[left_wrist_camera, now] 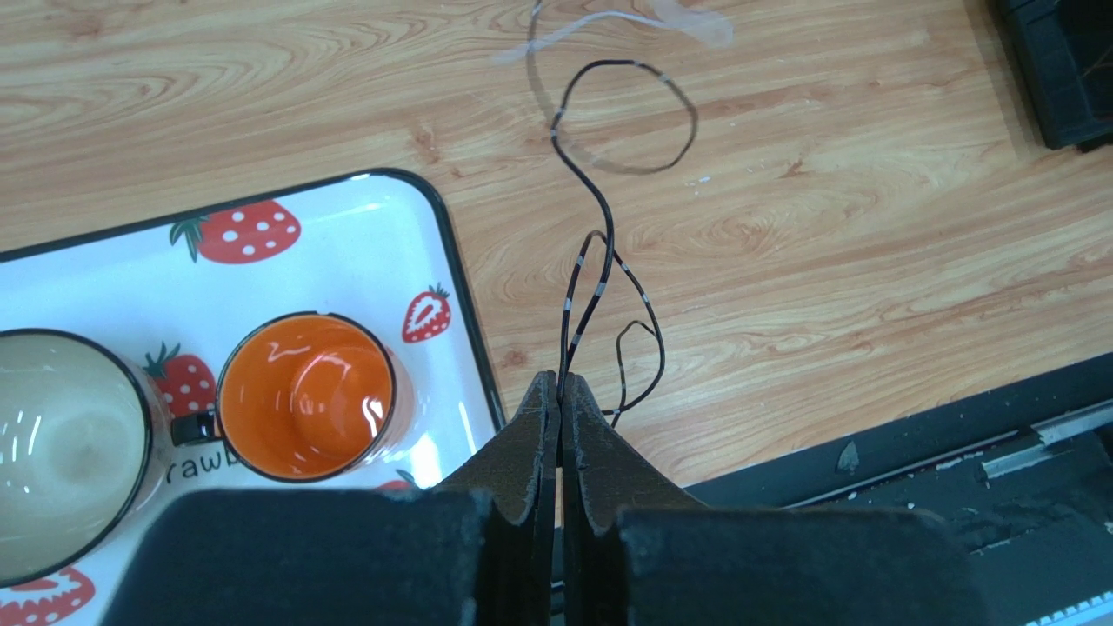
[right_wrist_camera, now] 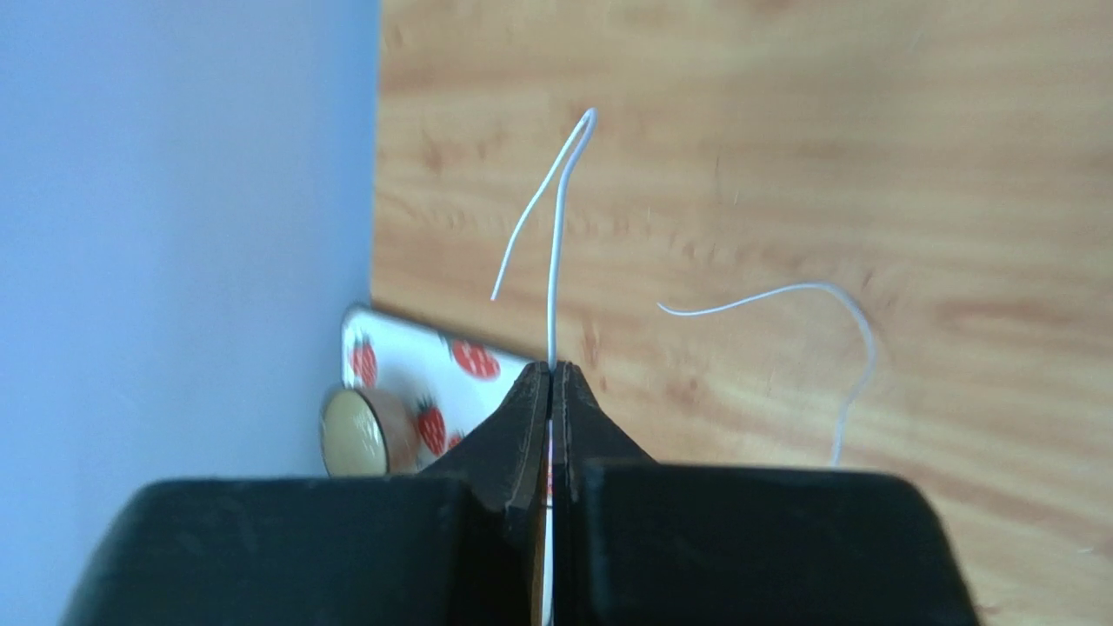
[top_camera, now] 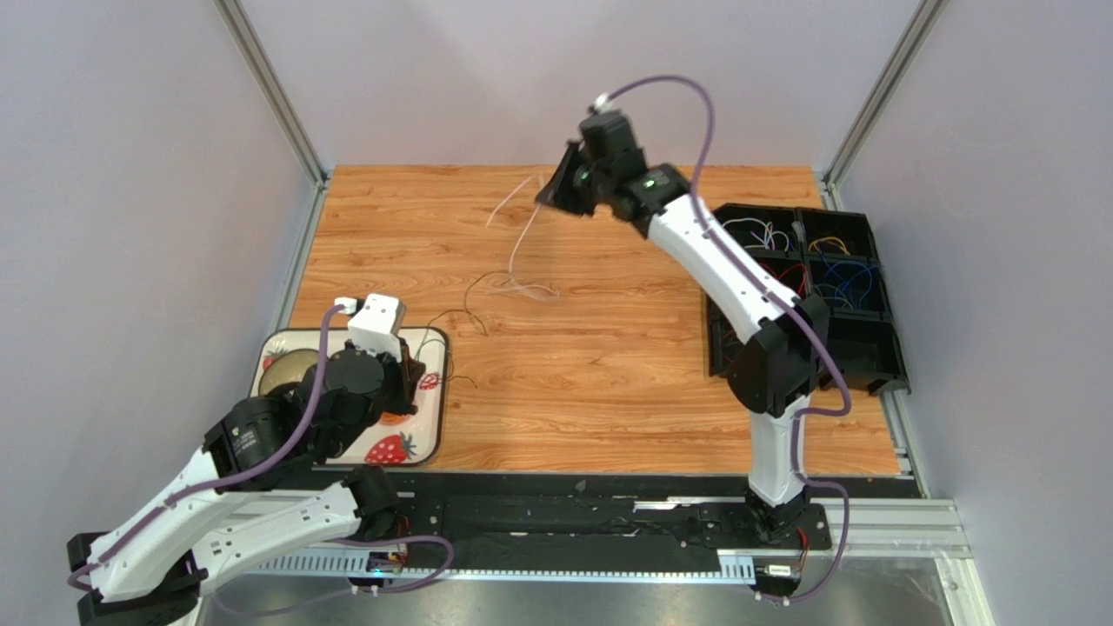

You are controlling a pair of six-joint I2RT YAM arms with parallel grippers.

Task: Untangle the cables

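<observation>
A dark cable [left_wrist_camera: 591, 261] with pale bands runs from my left gripper [left_wrist_camera: 561, 386] across the wood and curls into a loop near a white cable [left_wrist_camera: 614, 22]. My left gripper is shut on the dark cable, beside the tray's right edge; from above it sits at the tray [top_camera: 416, 361]. My right gripper [right_wrist_camera: 550, 374] is shut on the white cable [right_wrist_camera: 554, 235] and holds it raised over the table's far middle [top_camera: 559, 193]. The white cable [top_camera: 524, 241] hangs down to a curl on the wood. The dark cable [top_camera: 473, 313] is faint from above.
A strawberry-print tray [left_wrist_camera: 444, 248] at the left holds an orange mug [left_wrist_camera: 305, 394] and a cream bowl [left_wrist_camera: 52, 450]. A black compartment box [top_camera: 800, 281] with several coloured cables stands at the right. A black rail [top_camera: 588, 502] runs along the near edge.
</observation>
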